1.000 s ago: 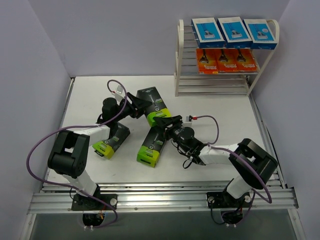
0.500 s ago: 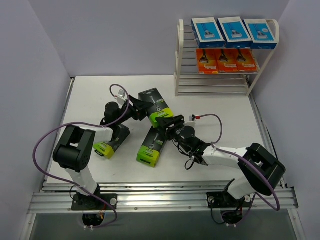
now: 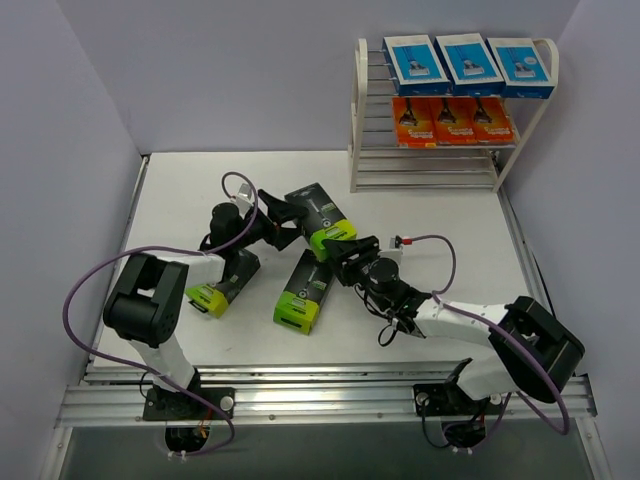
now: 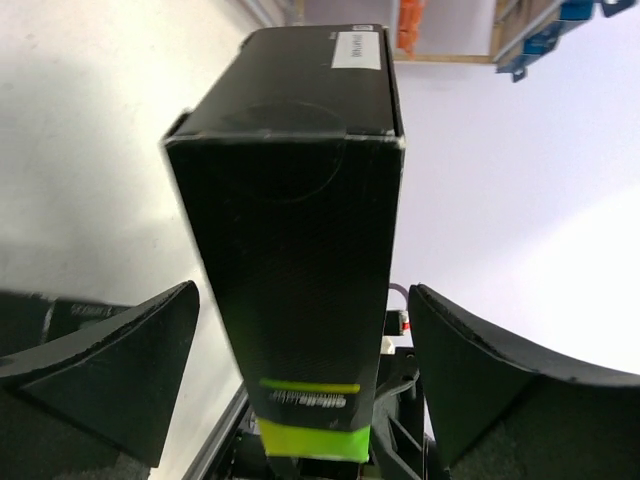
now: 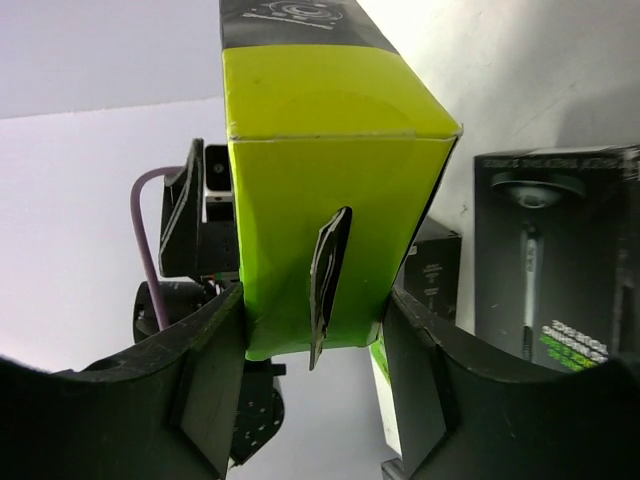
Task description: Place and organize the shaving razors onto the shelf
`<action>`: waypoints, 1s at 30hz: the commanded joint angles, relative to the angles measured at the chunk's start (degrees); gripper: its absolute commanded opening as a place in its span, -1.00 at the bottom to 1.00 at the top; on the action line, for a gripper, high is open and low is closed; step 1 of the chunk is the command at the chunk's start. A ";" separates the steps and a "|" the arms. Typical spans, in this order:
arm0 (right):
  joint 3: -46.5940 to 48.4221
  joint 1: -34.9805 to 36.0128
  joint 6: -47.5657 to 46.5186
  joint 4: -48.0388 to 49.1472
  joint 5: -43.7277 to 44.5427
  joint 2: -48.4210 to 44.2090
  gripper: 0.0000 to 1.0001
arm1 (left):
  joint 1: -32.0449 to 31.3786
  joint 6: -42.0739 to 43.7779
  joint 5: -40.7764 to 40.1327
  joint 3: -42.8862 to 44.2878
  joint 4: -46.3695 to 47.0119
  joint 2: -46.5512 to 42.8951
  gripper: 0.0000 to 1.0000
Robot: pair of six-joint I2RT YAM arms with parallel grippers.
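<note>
Now that the left claw (image 3: pixel 279 218) has let go, the right claw (image 3: pixel 341 246) alone clamps the black pack (image 3: pixel 317 210).

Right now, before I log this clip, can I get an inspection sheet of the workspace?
Surface: white table, matte.
Job's things: shelf holds three blue packs on its top tier and three orange packs on the next. One black-and-lime pack is held by the right gripper alone. Two other black packs lie flat on the table, one in the middle, one partly under the left arm.
Clutter: nothing seen.
Grippers: right gripper jaws clamp the held pack's lime end. Left gripper jaws straddle its black end, open.
Cables: a purple cable loops off each arm.
Surroundings: plain walls on three sides, metal rail at the near edge.
</note>
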 commanded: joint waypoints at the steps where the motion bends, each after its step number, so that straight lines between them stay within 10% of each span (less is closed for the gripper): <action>1: -0.06 -1.13 -0.66 5.25 4.90 -5.71 -1.00 | 0.07 5.81 -0.72 3.32 -8.73 -4.22 0.88; 20: -7.80 -20.88 -7.86 -26.39 0.79 -36.91 -1.00 | 0.85 27.27 -5.11 18.27 -43.00 -7.91 0.88; 30: -10.70 -38.73 -12.69 -27.02 -14.85 -37.28 -1.00 | 3.05 29.91 -5.29 20.47 -45.74 -8.97 0.88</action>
